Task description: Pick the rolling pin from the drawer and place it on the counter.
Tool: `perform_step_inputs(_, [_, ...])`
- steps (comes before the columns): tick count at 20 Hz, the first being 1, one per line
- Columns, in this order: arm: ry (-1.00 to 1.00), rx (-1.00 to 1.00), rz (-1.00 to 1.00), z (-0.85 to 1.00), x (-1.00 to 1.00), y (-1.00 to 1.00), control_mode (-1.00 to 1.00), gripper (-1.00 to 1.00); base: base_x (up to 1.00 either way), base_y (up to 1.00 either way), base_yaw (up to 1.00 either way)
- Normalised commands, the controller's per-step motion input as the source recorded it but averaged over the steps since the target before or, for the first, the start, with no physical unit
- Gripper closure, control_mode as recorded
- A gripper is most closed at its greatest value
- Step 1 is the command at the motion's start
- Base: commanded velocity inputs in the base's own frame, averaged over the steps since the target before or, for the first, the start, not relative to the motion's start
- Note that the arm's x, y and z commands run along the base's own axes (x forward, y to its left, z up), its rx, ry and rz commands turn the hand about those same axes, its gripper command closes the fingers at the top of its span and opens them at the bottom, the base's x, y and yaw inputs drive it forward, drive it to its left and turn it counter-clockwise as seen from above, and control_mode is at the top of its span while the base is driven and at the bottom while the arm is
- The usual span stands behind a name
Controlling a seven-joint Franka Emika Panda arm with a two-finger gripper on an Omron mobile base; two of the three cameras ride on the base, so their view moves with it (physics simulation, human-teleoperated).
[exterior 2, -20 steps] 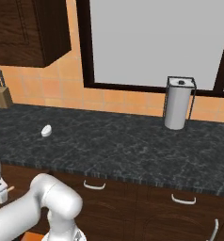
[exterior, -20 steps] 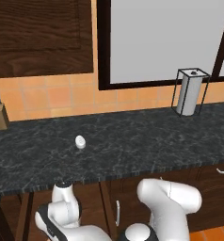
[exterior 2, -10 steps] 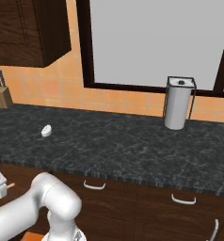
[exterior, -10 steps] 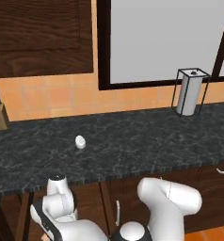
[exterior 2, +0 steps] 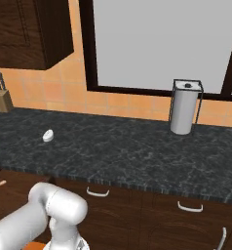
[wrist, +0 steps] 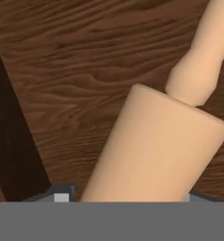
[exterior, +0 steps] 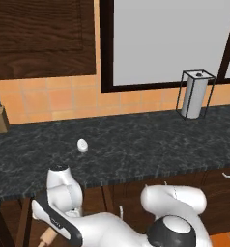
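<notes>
The rolling pin (wrist: 161, 150) sits right under the hand, so close that its thick barrel fills the space between the two finger tips at the bottom of the hand view, and its long axis runs up and away from the gripper (wrist: 125, 197) toward the far narrow handle. The jaws look closed onto the barrel, one dark tip on each side of it, though the contact itself is cut off at the frame edge, so I judge it as clamped, not proven. The pin is over the wood-grain floor of the drawer (wrist: 71, 70), below the front edge of the counter (exterior: 136, 149); whether it rests on the floor I cannot tell. In the left base view a tan handle end pokes out beside the lowered arm. It is smooth, light tan wood, a plain cylinder stepping down to a rounded grip. The coming move likely turns on lifting straight up out of the drawer before swinging over the counter.
</notes>
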Motion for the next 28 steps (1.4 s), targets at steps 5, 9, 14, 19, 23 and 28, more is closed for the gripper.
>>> perform_step_inputs(5, [-0.02,0.12,0.00,1.00,0.32,-0.66,-1.00,1.00,0.00,0.00,0.00])
perform_step_inputs(9, [0.00,0.16,0.00,1.00,0.86,-0.94,-1.00,1.00,0.00,0.00,0.00])
perform_step_inputs(14, [0.00,0.16,0.00,0.92,0.98,-1.00,-1.00,1.00,0.00,0.00,0.00])
perform_step_inputs(19, [0.01,0.07,0.00,0.07,1.00,-1.00,-1.00,1.00,0.00,0.00,0.00])
perform_step_inputs(23, [0.00,0.00,0.00,-0.14,1.00,-1.00,-1.00,1.00,0.00,0.00,0.00])
perform_step_inputs(28, [0.00,-0.01,-0.01,-0.23,1.00,-1.00,-1.00,1.00,0.00,0.00,0.00])
